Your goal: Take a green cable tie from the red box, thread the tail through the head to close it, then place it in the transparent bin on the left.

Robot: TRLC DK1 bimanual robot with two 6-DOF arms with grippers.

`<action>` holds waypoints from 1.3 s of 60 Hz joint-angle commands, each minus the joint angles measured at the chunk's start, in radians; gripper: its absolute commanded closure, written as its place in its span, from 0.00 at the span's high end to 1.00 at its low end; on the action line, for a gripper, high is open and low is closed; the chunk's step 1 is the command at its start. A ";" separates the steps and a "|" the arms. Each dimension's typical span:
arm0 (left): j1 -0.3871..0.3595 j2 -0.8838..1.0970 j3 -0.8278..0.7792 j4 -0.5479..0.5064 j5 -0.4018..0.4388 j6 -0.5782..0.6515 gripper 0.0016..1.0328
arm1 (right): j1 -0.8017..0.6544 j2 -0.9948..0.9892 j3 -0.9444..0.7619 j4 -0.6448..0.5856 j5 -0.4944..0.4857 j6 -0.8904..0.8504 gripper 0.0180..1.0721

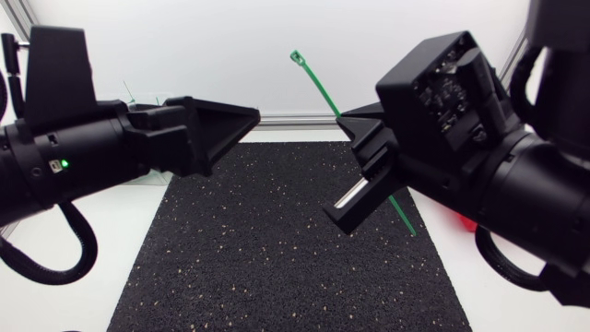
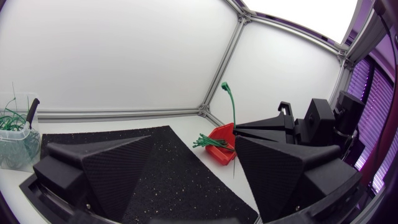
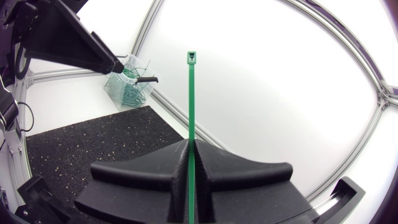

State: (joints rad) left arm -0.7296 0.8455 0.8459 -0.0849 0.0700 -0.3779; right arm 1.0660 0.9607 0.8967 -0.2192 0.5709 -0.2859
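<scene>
My right pincer (image 3: 191,152) is clamped on a green tie (image 3: 190,93), the fingers pressed together on its strap partway along. The tie stands straight out of the fingers, head end up, and in the head view its tail pokes out below the pincer, over the black mat (image 1: 277,258). My left pincer (image 2: 194,142) is held above the mat with its fingers wide apart and nothing between them. Its tips point toward the tie, near it but not touching. The red box (image 2: 224,135) sits on the tabletop (image 2: 186,124) just off the mat's right side, with more green ties (image 2: 208,143) lying across its rim. The clear bin (image 2: 15,146) stands beside the mat's far left corner and has green ties inside.
</scene>
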 commanded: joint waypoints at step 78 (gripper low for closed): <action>-0.024 0.173 -0.047 0.315 -0.050 -0.223 0.57 | 0.035 0.122 0.030 0.067 -0.066 0.134 0.06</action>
State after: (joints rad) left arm -0.7601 1.0073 0.8288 0.2077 0.0315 -0.5766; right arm 1.0924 1.0683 0.9108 -0.1719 0.4980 -0.1780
